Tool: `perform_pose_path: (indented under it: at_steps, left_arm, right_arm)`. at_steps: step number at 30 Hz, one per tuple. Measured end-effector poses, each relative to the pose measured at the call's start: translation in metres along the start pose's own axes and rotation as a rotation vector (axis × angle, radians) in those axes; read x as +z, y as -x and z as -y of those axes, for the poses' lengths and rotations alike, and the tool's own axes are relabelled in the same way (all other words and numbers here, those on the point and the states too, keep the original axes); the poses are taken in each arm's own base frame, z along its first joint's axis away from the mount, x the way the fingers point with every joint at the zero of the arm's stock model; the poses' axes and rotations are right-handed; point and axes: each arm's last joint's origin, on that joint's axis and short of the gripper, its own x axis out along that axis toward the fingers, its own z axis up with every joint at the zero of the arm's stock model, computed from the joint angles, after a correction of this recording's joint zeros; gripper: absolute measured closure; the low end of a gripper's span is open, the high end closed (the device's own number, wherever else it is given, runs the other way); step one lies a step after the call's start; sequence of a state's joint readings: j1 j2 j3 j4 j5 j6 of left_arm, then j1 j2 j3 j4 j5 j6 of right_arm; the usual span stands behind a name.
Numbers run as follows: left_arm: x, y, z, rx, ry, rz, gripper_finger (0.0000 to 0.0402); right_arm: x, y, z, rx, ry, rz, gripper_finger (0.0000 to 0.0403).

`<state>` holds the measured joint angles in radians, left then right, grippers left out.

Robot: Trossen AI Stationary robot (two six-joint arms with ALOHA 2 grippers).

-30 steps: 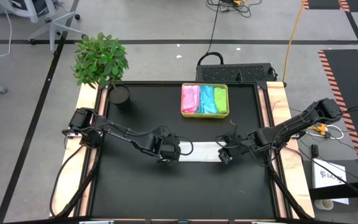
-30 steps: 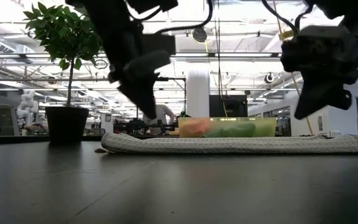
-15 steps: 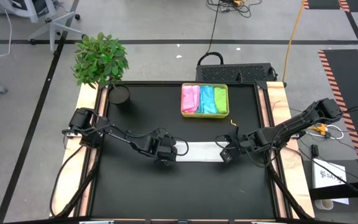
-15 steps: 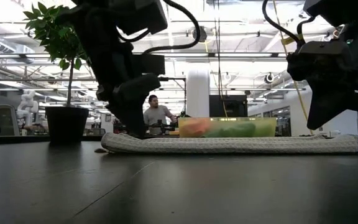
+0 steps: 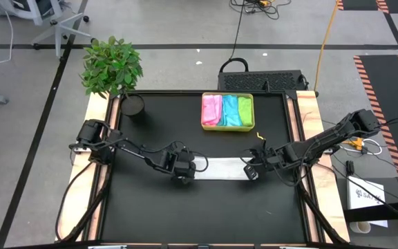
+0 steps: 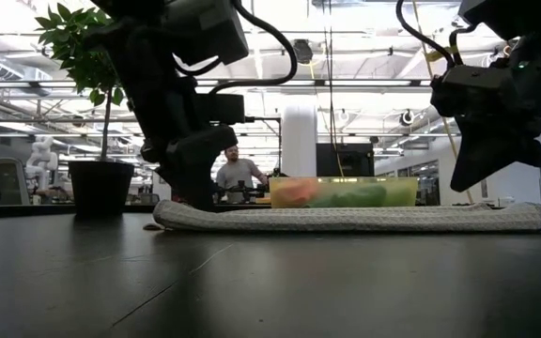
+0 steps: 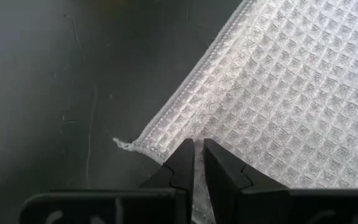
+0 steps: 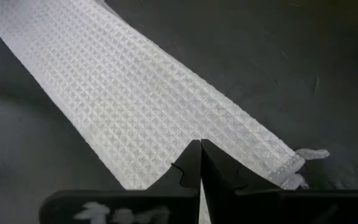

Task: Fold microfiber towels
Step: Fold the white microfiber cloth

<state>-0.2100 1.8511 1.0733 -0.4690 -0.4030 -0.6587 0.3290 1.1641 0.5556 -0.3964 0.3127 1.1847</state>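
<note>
A black tabletop [image 5: 157,214] with pale wooden side rails fills the middle of the overhead view, and two dark robot arms reach in from its left and right edges toward the centre. A potted plant [image 5: 112,67] with leafy green branches stands at the far left corner of the tabletop, its dark pot [image 6: 100,188] showing at the left in the level view. Near the middle of the far edge sits a yellow-green plastic tray [image 5: 228,126] holding three folded towels side by side: a pink towel [image 5: 211,110], a teal towel [image 5: 229,110] and a lime green towel [image 5: 244,111]. At the centre of the tabletop a white towel [image 5: 222,168] with a waffle weave lies flat as a long narrow strip, running from left to right between the two arms; in the level view it reads as a low padded band [image 6: 355,218] in front of the tray. The left gripper [image 7: 197,154] is at the strip's left end, its fingers nearly together with only a thin gap, pinching the towel's edge close to a corner that has a small loose thread. The right gripper [image 8: 200,151] is at the strip's right end, its fingers pressed fully together just above the towel's edge near a frayed corner. Far behind the table, in the room, a person [image 6: 238,175] shows between the left arm and the tray.
</note>
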Motion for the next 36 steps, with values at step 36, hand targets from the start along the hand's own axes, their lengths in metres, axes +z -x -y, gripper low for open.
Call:
perform_pose_path:
  at_steps: [36]
  left_arm:
    - [0.001, 0.000, 0.000, -0.001, 0.005, 0.011, 0.0362]
  right_arm:
    - [-0.016, -0.002, 0.009, 0.285, -0.007, -0.326, 0.0367]
